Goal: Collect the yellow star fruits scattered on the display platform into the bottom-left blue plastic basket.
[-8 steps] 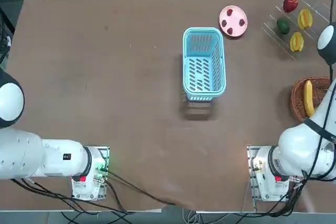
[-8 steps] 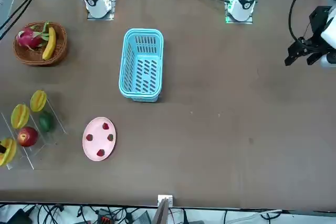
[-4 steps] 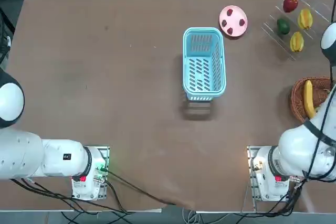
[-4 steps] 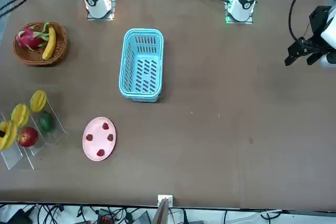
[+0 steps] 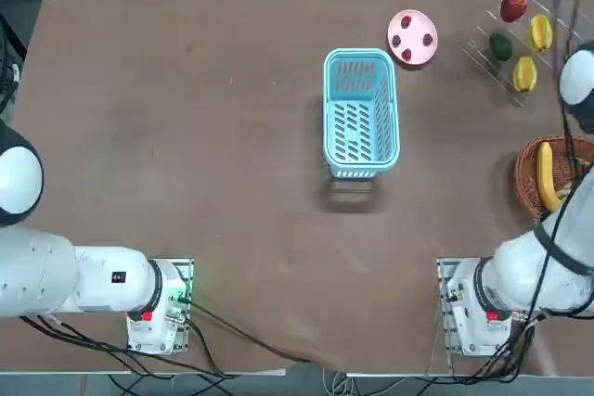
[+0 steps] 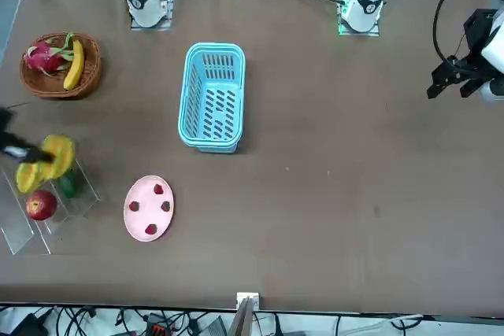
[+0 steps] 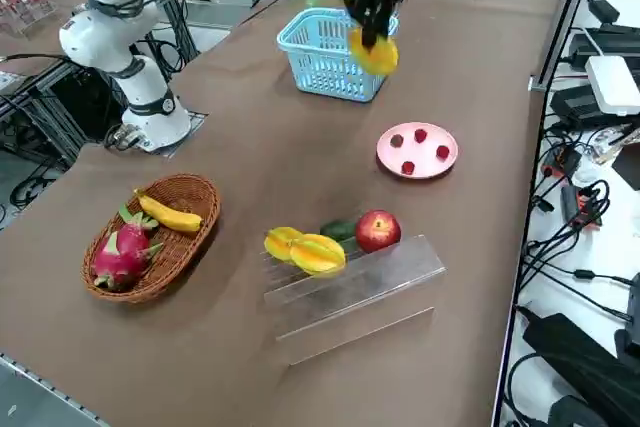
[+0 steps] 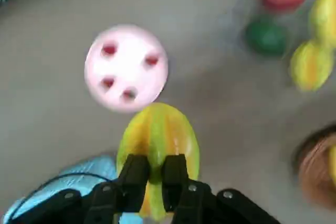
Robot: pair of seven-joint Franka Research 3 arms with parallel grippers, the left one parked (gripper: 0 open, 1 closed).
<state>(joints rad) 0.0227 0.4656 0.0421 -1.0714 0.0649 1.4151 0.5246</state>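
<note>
The right gripper [image 8: 156,161] pinches one yellow star fruit [image 8: 158,135] up high.
Two more star fruits [image 7: 318,254] sit on the clear rack [image 7: 365,285]. The blue basket [image 5: 362,118] is on the brown table [image 5: 232,155].

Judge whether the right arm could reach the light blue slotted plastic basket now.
Probably yes: its gripper, shut on a yellow star fruit, hangs above the table near the basket, nothing visible between.

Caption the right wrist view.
Right hand gripping a star fruit, with the pink plate and part of the blue basket in view.
</note>
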